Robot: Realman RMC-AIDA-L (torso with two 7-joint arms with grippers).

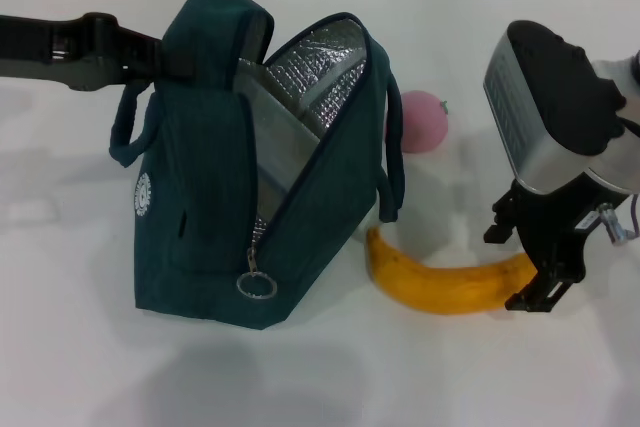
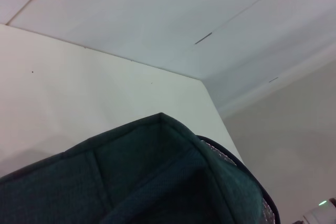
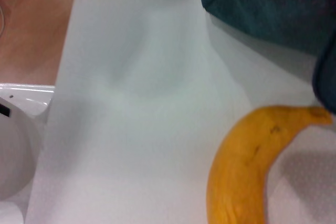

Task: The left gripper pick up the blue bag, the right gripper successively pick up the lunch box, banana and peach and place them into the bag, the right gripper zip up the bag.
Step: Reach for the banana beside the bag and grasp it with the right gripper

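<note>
I am seeing the right pincer [image 1: 541,269] standing open astride the banana [image 1: 440,283] end, the left pincer [image 1: 150,55] gripping the blue bag [image 1: 215,177].

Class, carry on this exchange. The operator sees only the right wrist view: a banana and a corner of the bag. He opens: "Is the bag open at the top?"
Observer: Yes. In the head view the bag stands upright, its zip undone and its silver lining showing.
Operator: Is anything steadying it?
Observer: The left pincer is at the bag's top corner, on the robot's left.
Operator: Where is my pincer relative to the banana?
Observer: The right pincer is open, low over the table, with the right end of the banana between its jaws.
</note>
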